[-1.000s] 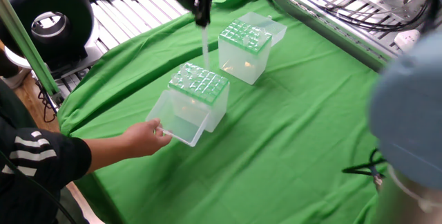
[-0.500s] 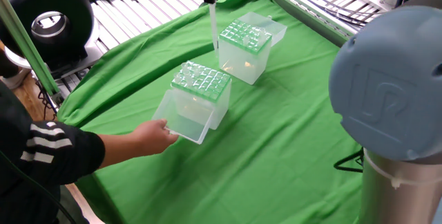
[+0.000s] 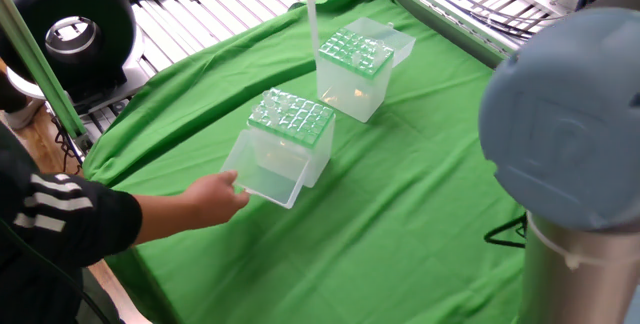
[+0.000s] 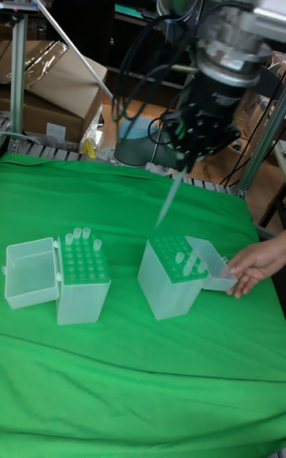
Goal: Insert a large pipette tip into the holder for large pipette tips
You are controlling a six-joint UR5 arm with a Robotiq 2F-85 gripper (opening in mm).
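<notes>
**Tip hangs high, holder lies below and toward the person's side**

Your gripper (image 4: 187, 164) is closed on the wide end of the large pipette tip (image 4: 170, 201), and the rest of the tip hangs free beneath it. In the tall fixed view its long axis is not plumb: the narrow point slants down and away from the wrist. In the fixed view it looks close to vertical.

The holder for large pipette tips (image 4: 168, 277) sits on the green cloth (image 4: 143, 378) below the point and well apart from it. Its green hole plate faces up, and a person's hand (image 4: 248, 267) holds its clear lid (image 4: 208, 263) open.

In the fixed view the tip (image 3: 313, 26) hangs nearer the other box (image 3: 355, 72), the one with clear tips standing in it, than the holder (image 3: 290, 129). Yet I judge the coming move is a carry higher and away from the person's side.

Square the tip's axis to the plate first; a slanted point will likely catch a hole's edge
</notes>
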